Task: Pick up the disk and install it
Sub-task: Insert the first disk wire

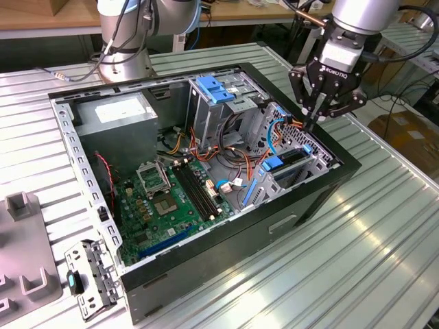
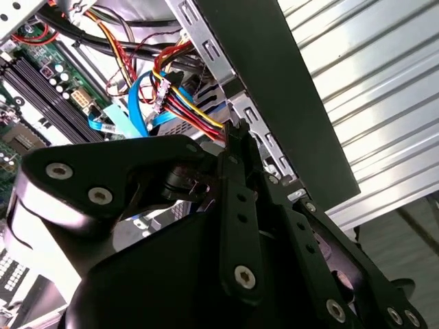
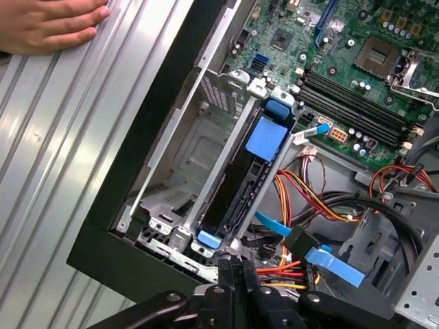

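The disk (image 3: 236, 192), a dark drive in a bright blue carrier, stands on edge in a metal bay at the end of the open computer case (image 1: 322, 199). It also shows in the exterior view as the disk (image 1: 291, 158). My gripper (image 1: 314, 122) hangs just above that end of the case, fingers nearly closed, most likely with something thin between them. In both wrist views the gripper (image 3: 236, 273) (image 2: 237, 137) points down beside the bundle of coloured power wires (image 2: 195, 110), just off the disk's end and apart from it.
A person's hand (image 3: 48, 24) rests on the ribbed table beside the case. Blue data cables (image 3: 329, 264) and the motherboard (image 1: 171, 199) lie inside. A light-blue latch plate (image 1: 216, 89) sits at the case's rear. A grey fixture (image 1: 24, 264) stands at the exterior view's left.
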`<state>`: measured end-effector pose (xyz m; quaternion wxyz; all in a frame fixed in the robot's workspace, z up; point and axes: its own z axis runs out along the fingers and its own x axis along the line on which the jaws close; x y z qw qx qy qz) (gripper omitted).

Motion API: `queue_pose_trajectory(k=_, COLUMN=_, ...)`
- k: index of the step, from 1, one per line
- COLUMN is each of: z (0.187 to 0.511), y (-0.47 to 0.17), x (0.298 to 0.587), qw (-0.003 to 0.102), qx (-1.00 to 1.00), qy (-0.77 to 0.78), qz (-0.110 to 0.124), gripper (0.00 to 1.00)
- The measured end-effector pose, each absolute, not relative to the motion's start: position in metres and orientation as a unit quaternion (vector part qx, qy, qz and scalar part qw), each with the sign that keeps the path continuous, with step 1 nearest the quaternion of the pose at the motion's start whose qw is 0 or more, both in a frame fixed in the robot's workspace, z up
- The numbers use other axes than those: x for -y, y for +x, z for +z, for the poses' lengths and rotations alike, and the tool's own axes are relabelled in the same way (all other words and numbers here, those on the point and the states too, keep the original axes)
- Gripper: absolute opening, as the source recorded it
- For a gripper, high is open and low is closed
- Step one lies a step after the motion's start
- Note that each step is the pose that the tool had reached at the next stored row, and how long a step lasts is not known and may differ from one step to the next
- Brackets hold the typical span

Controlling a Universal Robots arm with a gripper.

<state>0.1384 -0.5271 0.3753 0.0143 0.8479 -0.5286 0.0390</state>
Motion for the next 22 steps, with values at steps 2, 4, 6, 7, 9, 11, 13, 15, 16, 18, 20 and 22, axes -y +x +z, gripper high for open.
queue_pose_trajectory(k=2, z=0.3753, y=0.1383, x=0.527, qw=0.015, qx=0.542, qy=0.839, qz=0.039, gripper=0.16)
queue_pose_trajectory(k=4, z=0.3752, y=0.1383, x=0.527, qw=0.016, qx=0.556, qy=0.83, qz=0.039, gripper=0.16)
queue_pose_trajectory(k=6, z=0.375, y=0.1383, x=0.527, qw=0.017, qx=0.578, qy=0.815, qz=0.038, gripper=0.16)
queue_pose_trajectory(k=7, z=0.3749, y=0.1383, x=0.527, qw=0.017, qx=0.589, qy=0.807, qz=0.038, gripper=0.16)
queue_pose_trajectory(k=9, z=0.3748, y=0.1383, x=0.527, qw=0.018, qx=0.603, qy=0.796, qz=0.038, gripper=0.16)
queue_pose_trajectory(k=11, z=0.3748, y=0.1383, x=0.527, qw=0.018, qx=0.618, qy=0.785, qz=0.037, gripper=0.16)
queue_pose_trajectory(k=13, z=0.3746, y=0.1383, x=0.527, qw=0.019, qx=0.638, qy=0.769, qz=0.037, gripper=0.16)
queue_pose_trajectory(k=15, z=0.3743, y=0.1383, x=0.527, qw=0.02, qx=0.65, qy=0.759, qz=0.036, gripper=0.16)
queue_pose_trajectory(k=16, z=0.3743, y=0.1383, x=0.527, qw=0.02, qx=0.657, qy=0.753, qz=0.036, gripper=0.16)
queue_pose_trajectory(k=18, z=0.374, y=0.1383, x=0.527, qw=0.021, qx=0.673, qy=0.739, qz=0.036, gripper=0.16)
queue_pose_trajectory(k=20, z=0.3737, y=0.1381, x=0.527, qw=0.022, qx=0.693, qy=0.72, qz=0.035, gripper=0.16)
queue_pose_trajectory(k=22, z=0.3736, y=0.1376, x=0.527, qw=0.022, qx=0.694, qy=0.719, qz=0.035, gripper=0.16)
